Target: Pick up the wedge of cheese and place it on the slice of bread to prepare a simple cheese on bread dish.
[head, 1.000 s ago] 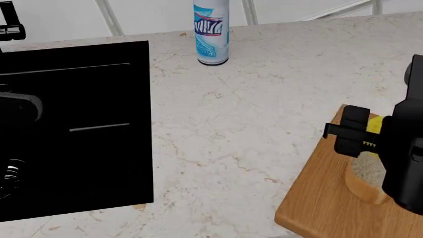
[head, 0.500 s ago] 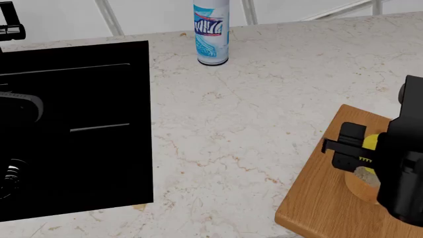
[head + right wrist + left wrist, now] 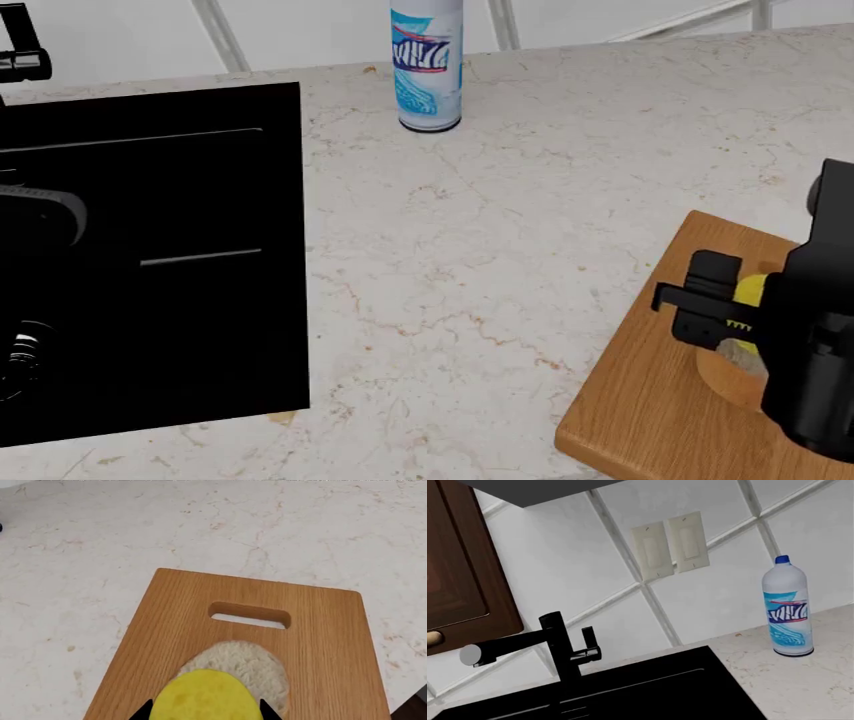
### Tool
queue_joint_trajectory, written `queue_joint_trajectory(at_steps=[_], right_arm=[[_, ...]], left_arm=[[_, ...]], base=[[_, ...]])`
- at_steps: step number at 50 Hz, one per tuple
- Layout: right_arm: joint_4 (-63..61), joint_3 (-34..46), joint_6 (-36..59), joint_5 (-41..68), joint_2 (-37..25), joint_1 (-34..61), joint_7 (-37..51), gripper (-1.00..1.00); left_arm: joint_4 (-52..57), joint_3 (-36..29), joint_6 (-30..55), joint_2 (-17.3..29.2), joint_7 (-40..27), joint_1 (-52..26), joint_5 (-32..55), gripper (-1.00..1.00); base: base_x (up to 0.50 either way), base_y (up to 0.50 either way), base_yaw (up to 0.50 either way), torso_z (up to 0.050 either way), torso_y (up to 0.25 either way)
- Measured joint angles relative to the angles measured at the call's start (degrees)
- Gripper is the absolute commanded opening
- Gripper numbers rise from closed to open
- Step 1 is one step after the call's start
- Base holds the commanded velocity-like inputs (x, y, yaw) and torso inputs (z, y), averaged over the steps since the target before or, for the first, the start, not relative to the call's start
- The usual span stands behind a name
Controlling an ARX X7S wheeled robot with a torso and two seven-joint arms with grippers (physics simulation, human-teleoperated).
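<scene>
We see the right gripper (image 3: 203,711) with jaws closed on the wedge of cheese (image 3: 205,696), held directly over the slice of bread (image 3: 248,665) on the cutting board (image 3: 180,605); the left gripper is partly in view.

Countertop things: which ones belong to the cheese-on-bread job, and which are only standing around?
For the job:
- wedge of cheese
- slice of bread
- right gripper

Standing around:
- cutting board
- spray bottle
- faucet
- sink
</scene>
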State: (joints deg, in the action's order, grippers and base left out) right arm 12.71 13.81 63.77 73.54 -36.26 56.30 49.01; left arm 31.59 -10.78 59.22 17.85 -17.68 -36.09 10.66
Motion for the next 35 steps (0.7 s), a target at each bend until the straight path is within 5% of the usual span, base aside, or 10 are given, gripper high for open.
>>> queue_joint_trajectory(at_steps=[15,35], right_arm=[[-3.77,-1.28,2.42,3.0,-1.19,2.4,2.01,1.0],[-18.84,-4.06,12.23,24.85,-2.91,21.22,23.02,1.0]], left_arm=[[-0.13,-0.12,0.04,0.16,-0.15,-0.05,0.22,1.0],[0.08,-0.19,0.35,0.33,-0.56,-0.08,0.45,1.0]], base=[[0.0,0.0,0.0,0.0,0.0],[0.0,0.0,0.0,0.0,0.0]])
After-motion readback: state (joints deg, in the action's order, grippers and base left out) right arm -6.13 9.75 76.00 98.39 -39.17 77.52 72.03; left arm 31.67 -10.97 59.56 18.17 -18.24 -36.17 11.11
